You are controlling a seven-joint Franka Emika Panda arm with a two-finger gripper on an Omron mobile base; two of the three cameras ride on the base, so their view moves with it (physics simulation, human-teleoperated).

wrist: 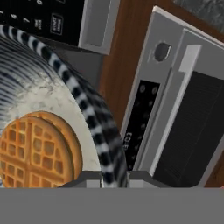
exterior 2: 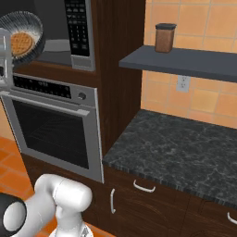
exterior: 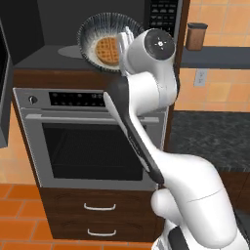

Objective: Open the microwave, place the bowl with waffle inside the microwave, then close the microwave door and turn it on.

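1. Bowl (wrist: 94, 118) rim sat clamped between the fingers of the gripper (wrist: 114, 175), whose tips closed on the striped edge, one inside, one outside.
2. Just inside the grip, the waffle (exterior: 107, 51) lay against the bowl's floor; the bowl was tipped steeply, its open face turned back toward the robot rather than up.
3. Being round, the bowl had no long axis; its rim plane stood nearly upright.
4. Beyond it was the open cavity of the microwave (exterior: 53, 29), with the keypad (exterior 2: 77, 25) to the gripper's right and the oven (exterior: 93, 141) below.
5. I judged the placing step in hand: next, level the bowl, carry it further in onto the turntable (exterior: 68, 51), then release.
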